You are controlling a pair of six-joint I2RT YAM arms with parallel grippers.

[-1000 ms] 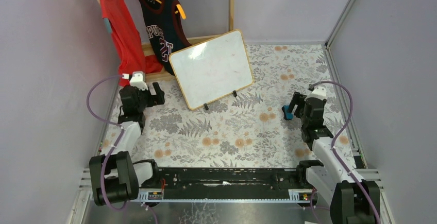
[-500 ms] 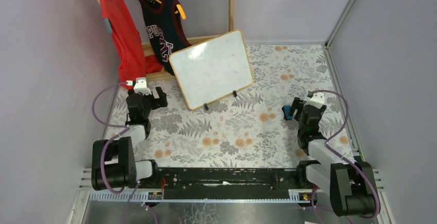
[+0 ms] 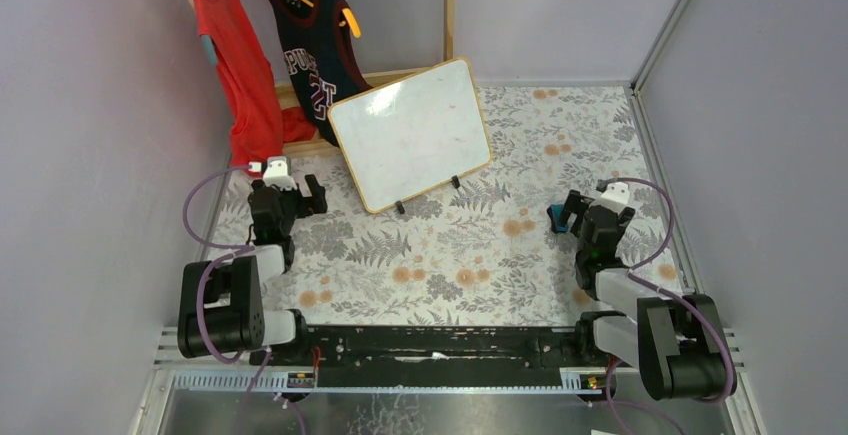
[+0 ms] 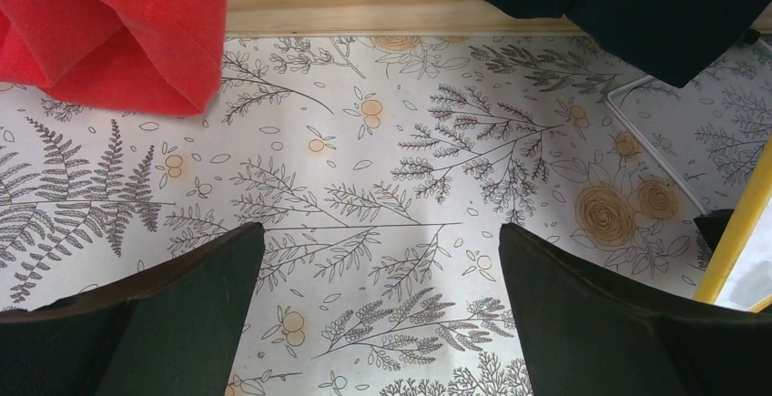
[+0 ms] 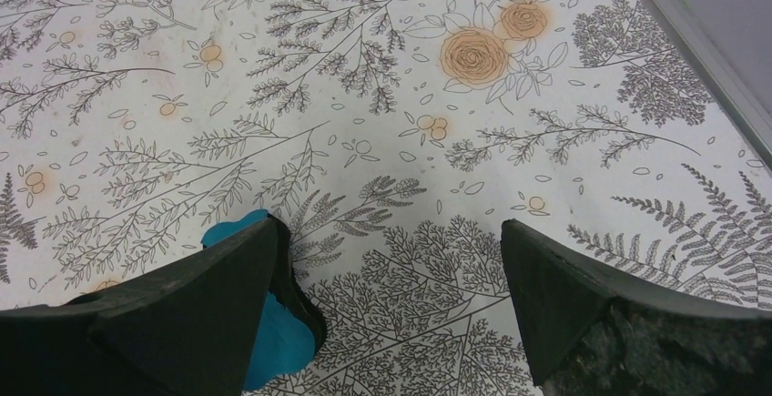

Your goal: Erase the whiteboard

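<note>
Floral tabletop (image 3: 450,265): whiteboard (image 3: 410,133) propped, looks wiped
Left gripper (image 4: 380,232): jaws wide, empty
Right gripper (image 5: 390,228): jaws wide, empty; blue block (image 5: 273,346) beside finger
Care: avoid nudging block

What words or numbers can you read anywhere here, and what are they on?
"PU": start of white lettering on the dark jersey; the rest is folded and blurred, unreadable.
On the whiteboard: no readable writing, only faint smudges.
No other text visible.

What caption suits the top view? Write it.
Blank whiteboard stands propped; left hand and right hand open, apart from it.
</note>
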